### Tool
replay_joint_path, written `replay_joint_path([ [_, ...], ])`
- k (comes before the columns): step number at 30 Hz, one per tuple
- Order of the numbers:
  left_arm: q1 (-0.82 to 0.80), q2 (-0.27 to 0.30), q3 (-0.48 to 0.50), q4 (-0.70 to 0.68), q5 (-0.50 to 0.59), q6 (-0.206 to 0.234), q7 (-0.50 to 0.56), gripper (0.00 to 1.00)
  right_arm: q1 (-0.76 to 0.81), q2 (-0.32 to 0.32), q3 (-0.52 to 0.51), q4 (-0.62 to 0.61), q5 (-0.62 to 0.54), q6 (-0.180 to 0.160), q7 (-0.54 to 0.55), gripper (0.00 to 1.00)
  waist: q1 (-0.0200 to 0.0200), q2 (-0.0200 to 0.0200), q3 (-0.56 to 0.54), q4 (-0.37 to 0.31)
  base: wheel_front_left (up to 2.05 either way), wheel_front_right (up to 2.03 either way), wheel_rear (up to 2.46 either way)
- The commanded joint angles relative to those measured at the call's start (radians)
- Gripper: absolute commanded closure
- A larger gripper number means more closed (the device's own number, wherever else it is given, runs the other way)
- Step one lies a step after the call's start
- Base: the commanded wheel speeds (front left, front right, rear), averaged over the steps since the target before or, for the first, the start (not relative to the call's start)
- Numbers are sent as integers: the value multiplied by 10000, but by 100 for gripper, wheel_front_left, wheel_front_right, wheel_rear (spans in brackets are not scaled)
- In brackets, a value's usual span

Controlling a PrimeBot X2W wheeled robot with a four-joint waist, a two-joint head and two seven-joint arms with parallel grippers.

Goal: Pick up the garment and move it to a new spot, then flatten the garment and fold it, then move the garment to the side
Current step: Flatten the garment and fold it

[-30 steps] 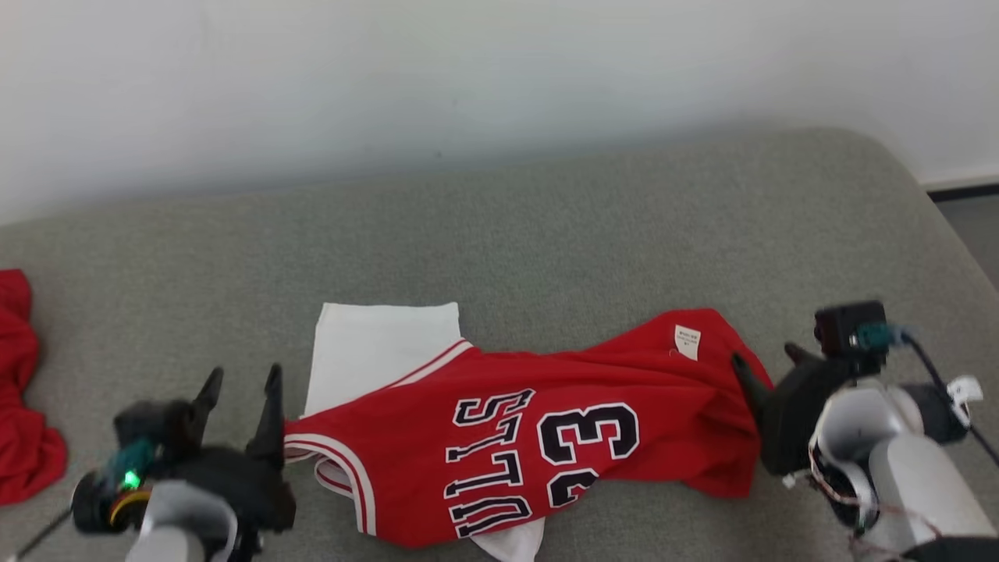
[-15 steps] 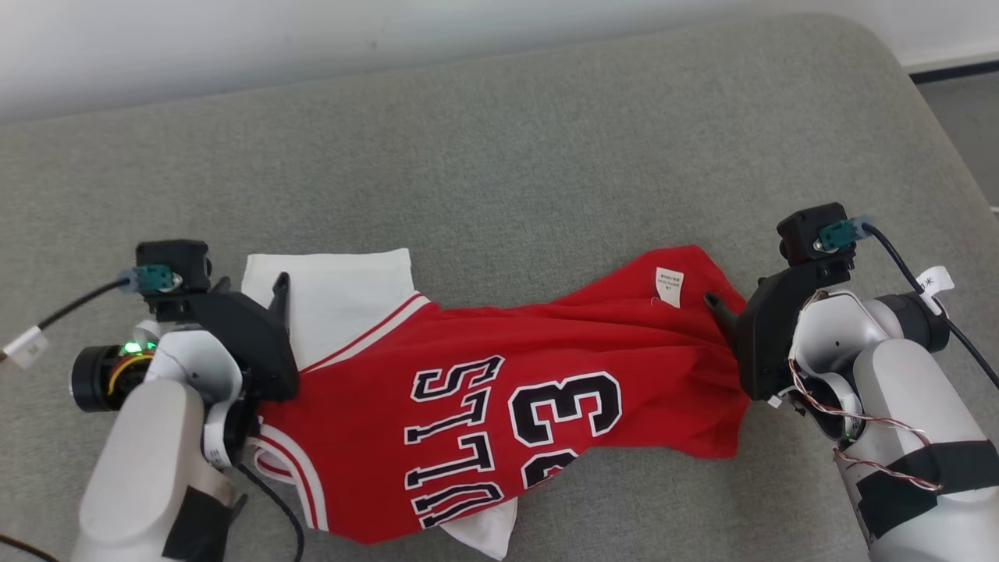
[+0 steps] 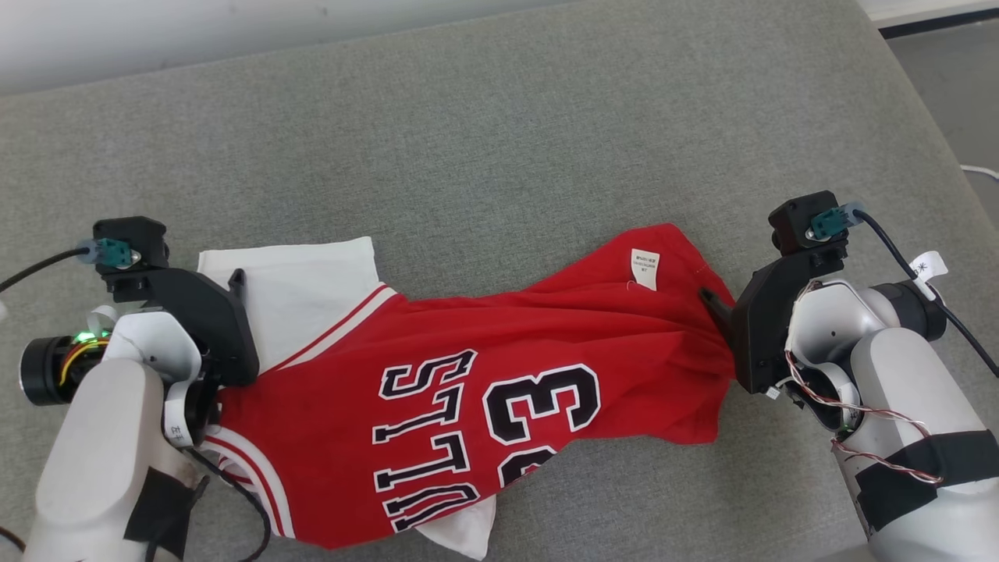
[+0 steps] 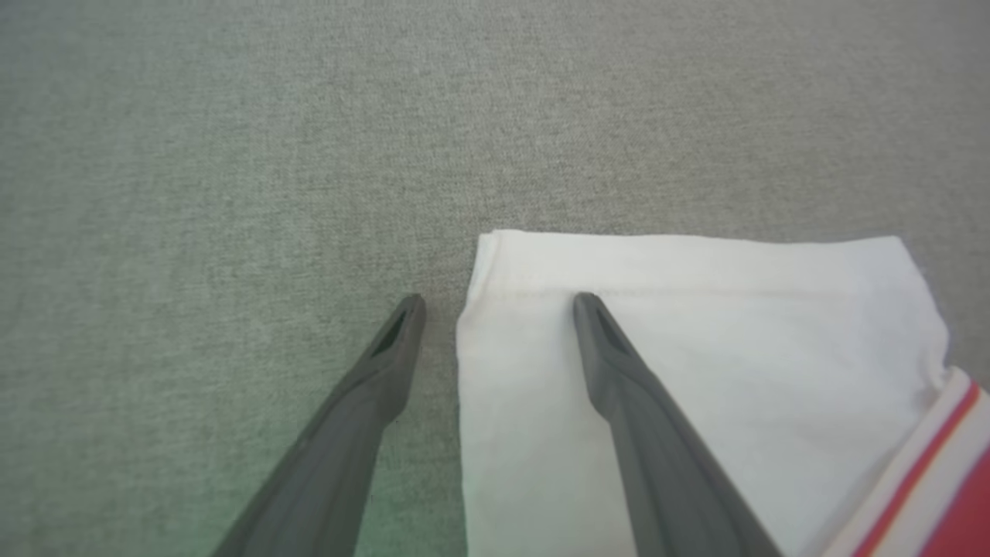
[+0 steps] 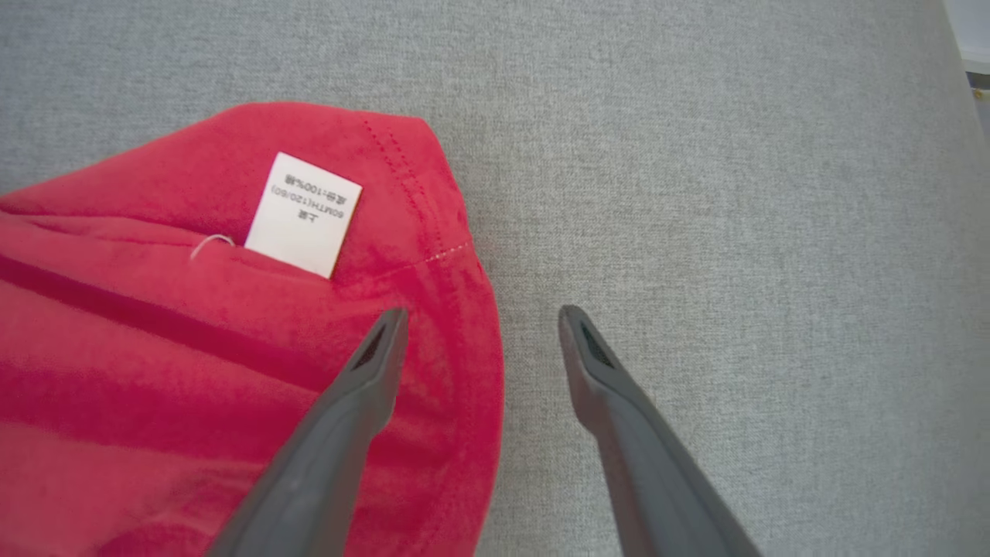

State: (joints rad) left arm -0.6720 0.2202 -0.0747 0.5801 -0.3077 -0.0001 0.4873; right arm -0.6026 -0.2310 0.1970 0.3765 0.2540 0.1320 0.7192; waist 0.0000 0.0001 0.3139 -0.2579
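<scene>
Garment (image 3: pixel 624 351) lies stretched nine to three o'clock; left gripper (image 4: pixel 499 298) and right gripper (image 5: pixel 481 311), both spread, straddle its edges, likely to pinch

the head camera looks steeply down from above on the grey woven cushion (image 3: pixel 499 140), taking in nearly the whole red basketball jersey with white underlayer (image 3: pixel 468 367). each wrist camera sits close, looking along its dark fingers (image 4: pixel 363 410): left at the white corner, right at the hem's small white label (image 5: pixel 303 214), both shared with the head view.
</scene>
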Motion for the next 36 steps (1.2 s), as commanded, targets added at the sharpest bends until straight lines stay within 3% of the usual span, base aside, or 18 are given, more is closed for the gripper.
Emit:
replay_joint_path([
  [1,47,114,-11,109,39,43,109,0,-18,-41,26,-48,39,-26,26,0,0,-1,61,-74,0,0,0],
  [4,52,231,-44,93,27,27,308,0,-43,-12,116,-138,82,-26,103,0,0,-1,144,-147,0,0,0],
  [5,82,231,-70,105,-49,-67,445,11,-47,-27,128,-162,89,-26,137,0,0,-1,164,-158,0,0,0],
  [6,129,218,-101,119,-169,-170,630,56,-51,-48,154,-172,104,-26,185,0,0,-1,183,-166,0,0,0],
  [7,180,201,-131,123,-303,-324,860,95,-66,-83,173,-167,117,-26,225,0,0,-1,202,-173,0,0,0],
  [8,251,188,-133,131,-426,-439,1135,100,-105,-111,183,-166,113,-26,273,0,0,-1,225,-182,0,0,0],
  [12,393,524,-132,-224,-637,-682,1793,100,-308,-222,111,-121,100,-26,404,0,0,-1,285,-173,0,0,0],
  [17,487,757,-75,-822,-749,-626,2056,100,-570,-236,-71,-9,157,-26,628,0,0,-1,321,-6,0,0,0],
  [33,705,446,-327,-1657,-928,-554,2077,100,-1414,-247,728,1459,359,-26,1009,0,0,-1,604,650,0,0,0],
  [34,696,426,-340,-1675,-940,-561,2052,100,-1455,-258,782,1513,387,-26,974,22,0,-1,620,665,0,0,0],
  [36,647,410,-342,-1694,-993,-605,1951,100,-1527,-277,864,1619,427,-26,920,79,0,-1,650,684,0,0,0],
])
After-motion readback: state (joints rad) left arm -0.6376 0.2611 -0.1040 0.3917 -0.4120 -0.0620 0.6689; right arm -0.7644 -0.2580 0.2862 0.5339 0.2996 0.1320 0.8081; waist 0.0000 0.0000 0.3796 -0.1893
